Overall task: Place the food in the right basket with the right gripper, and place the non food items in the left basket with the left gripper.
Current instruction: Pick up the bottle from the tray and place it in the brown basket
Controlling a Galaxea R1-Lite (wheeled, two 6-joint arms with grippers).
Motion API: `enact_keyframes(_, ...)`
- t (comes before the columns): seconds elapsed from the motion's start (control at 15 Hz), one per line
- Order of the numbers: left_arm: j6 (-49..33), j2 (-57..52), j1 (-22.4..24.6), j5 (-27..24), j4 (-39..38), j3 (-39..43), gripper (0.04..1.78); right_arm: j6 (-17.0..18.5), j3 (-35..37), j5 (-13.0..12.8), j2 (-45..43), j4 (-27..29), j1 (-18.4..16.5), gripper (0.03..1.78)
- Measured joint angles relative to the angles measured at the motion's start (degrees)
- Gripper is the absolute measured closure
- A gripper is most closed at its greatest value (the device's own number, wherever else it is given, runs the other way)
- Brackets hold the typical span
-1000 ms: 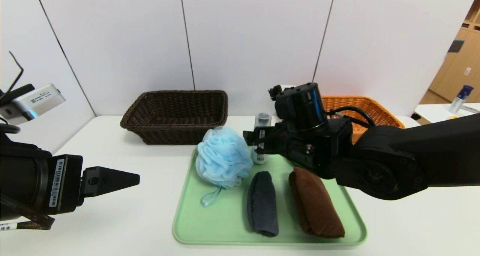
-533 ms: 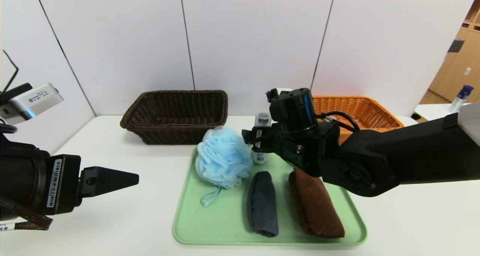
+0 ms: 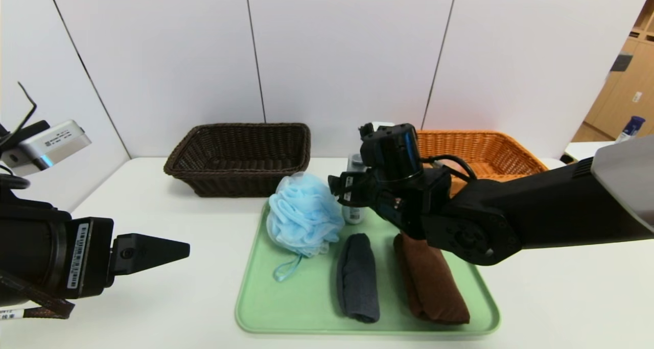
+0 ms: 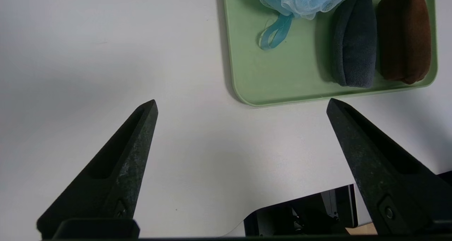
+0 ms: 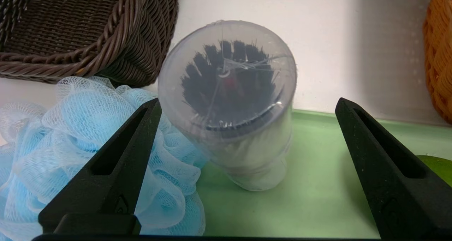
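Observation:
On the green tray lie the blue bath pouf, the grey-capped bottle, the dark grey towel and the brown towel. My right gripper is open and is lowered around the upright bottle, which stands between its open fingers without touching them. An edge of the green citrus shows beside one finger. The bun is hidden. My left gripper is open and empty over the bare table, left of the tray.
The dark brown basket stands at the back left and looks empty. The orange basket stands at the back right, partly behind my right arm. The pouf presses against the bottle's side. The table's front edge is near my left gripper.
My right arm has moved left and a little away from the orange basket, bringing its gripper around the bottle. The left arm has barely shifted. The tray's things have not moved.

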Motion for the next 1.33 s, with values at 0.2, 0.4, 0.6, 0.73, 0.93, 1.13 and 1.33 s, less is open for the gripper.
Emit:
enact_keyframes(0.2, -0.10, -0.06, -0.02, -0.01, 0.05, 0.29, 0.13, 0.06, -0.41, -0.29, 0.79, -0.05, -0.05, 0.11)
enact_keyframes(0.4, -0.07, -0.35, 0.02, 0.00, 0.05, 0.79, 0.13, 0.16, -0.49, -0.27, 1.45, -0.10, -0.05, 0.11)
enact_keyframes(0.6, -0.10, -0.69, 0.00, -0.01, 0.10, 0.96, 0.13, 0.13, -0.51, -0.27, 2.10, -0.54, -0.28, 0.11)
enact_keyframes(0.73, -0.10, -0.88, 0.00, -0.04, 0.13, 1.10, 0.13, 0.02, -0.52, -0.60, 2.69, -2.94, -0.35, 0.17)
enact_keyframes(0.93, -0.11, -1.18, -0.02, -0.01, 0.18, 1.43, 0.13, -0.06, -0.52, -0.63, 3.35, -3.46, -0.38, 0.65)
enact_keyframes(1.13, -0.02, -1.49, -0.02, 0.00, 0.21, 1.90, 0.13, 0.09, -0.49, -0.35, 3.57, -3.52, -0.35, 0.99)
enact_keyframes(1.33, -0.02, -1.74, -0.02, -0.01, 0.16, 2.29, 0.13, 0.26, -0.44, -0.02, 3.11, -3.39, -0.27, 1.30)
